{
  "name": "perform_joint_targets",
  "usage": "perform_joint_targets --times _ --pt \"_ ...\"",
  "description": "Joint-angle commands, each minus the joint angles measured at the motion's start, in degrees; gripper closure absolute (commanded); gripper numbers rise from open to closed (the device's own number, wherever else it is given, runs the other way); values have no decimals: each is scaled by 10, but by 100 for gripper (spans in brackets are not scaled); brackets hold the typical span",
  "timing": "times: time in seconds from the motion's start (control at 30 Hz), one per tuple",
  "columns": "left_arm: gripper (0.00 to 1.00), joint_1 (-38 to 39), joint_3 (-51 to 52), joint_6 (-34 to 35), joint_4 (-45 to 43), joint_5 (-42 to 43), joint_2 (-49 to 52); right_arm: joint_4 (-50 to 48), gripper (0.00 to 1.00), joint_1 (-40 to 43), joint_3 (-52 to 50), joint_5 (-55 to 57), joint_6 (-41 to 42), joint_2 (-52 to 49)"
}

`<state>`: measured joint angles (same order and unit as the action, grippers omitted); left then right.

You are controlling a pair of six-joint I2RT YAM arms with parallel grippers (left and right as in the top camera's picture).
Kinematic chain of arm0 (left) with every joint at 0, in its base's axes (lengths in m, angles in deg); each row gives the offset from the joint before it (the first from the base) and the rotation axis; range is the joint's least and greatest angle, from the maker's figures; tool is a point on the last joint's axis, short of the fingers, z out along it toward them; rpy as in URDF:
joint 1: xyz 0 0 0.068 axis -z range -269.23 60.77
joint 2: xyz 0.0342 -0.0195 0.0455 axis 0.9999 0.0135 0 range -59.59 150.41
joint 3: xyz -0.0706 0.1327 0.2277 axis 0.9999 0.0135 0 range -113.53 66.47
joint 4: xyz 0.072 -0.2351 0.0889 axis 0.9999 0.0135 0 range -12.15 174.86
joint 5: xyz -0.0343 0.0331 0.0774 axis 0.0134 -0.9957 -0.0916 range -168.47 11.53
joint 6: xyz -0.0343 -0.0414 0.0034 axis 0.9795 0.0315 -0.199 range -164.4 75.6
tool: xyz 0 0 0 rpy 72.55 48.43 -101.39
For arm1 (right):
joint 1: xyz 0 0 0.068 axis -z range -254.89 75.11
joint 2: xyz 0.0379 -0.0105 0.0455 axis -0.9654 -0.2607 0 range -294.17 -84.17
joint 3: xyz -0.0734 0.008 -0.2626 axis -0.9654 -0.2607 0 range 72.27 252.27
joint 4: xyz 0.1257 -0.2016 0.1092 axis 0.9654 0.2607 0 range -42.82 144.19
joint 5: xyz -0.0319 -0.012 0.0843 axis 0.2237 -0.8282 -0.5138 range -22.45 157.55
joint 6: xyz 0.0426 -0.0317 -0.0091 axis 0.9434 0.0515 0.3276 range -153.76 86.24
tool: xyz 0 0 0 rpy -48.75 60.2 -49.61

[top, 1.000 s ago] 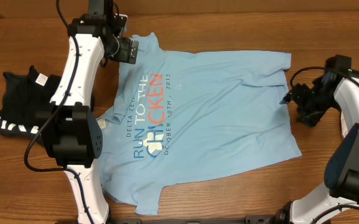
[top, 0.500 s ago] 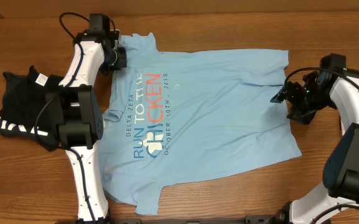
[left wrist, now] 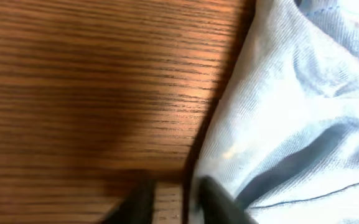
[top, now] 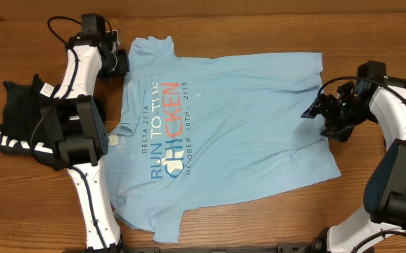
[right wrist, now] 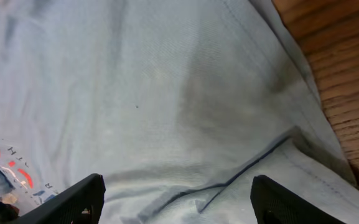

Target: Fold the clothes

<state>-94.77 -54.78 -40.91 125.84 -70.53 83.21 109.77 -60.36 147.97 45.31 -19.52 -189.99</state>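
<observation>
A light blue T-shirt (top: pixel 245 126) with a "RUN TO THE CHICKEN" print lies spread flat on the wooden table (top: pixel 371 28). My left gripper (top: pixel 116 62) is at the shirt's upper left edge. In the left wrist view this gripper (left wrist: pixel 170 199) stands only narrowly open, with bare wood showing in the gap and the shirt's edge (left wrist: pixel 291 112) against the right finger. My right gripper (top: pixel 314 110) hovers over the shirt's right edge. In its wrist view it (right wrist: pixel 176 186) is wide open above the blue cloth (right wrist: pixel 135 93), and a fold runs between the fingers.
A black garment with white stripes (top: pixel 23 119) lies bunched at the table's left edge, beside the left arm. Bare wood (left wrist: pixel 73 93) lies left of the shirt, and more wood (right wrist: pixel 347 93) shows past its right hem.
The left gripper moved left along the top of the shirt and narrowed from wide open. The shirt's upper left part shifted left with it. The right gripper edged left over the right hem.
</observation>
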Motion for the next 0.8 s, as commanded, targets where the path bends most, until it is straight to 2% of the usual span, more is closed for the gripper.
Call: perform_joint_targets --times 0.0,0.1,0.2,0.23,0.27,0.3,0.33,0.37,0.4,0.43,0.47,0.57,0.67,0.77 --pt "96 0 -8 -12 -7 -47 11 1 21 -2 4 -4 -6 10" --pt "96 -11 -78 -7 19 -135 10 8 21 -2 4 -4 -6 10" --pt "96 -17 -169 -8 44 -149 10 9 21 -3 4 -4 -8 10" --pt "96 -17 -182 -12 54 -130 10 10 21 -5 4 -5 -11 10" --pt "90 -16 -187 -23 77 -82 10 11 21 -8 4 -13 -26 10" --pt "72 -12 -184 -31 123 -26 12 13 21 -13 4 -15 -25 10" --pt "69 -10 -179 -31 156 7 12 14 21 -16 4 -14 -26 10" --pt "70 -8 -179 -31 189 30 12 14 21 -17 4 -15 -25 10" --pt "82 -5 -179 -31 247 57 12 10 25 -18 4 -15 -25 10" --pt "82 -3 -178 -31 293 76 12 8 26 -18 4 -26 -25 10" --pt "77 0 -172 -35 321 81 12 5 25 -18 4 -34 -25 10" --pt "71 -1 -151 -28 323 77 12 -6 25 -18 4 -34 -25 10" --pt "71 -1 -93 6 269 40 12 -10 25 -18 4 -36 -25 10" --pt "72 -1 -50 20 224 38 12 -10 25 -18 4 -36 -25 10"
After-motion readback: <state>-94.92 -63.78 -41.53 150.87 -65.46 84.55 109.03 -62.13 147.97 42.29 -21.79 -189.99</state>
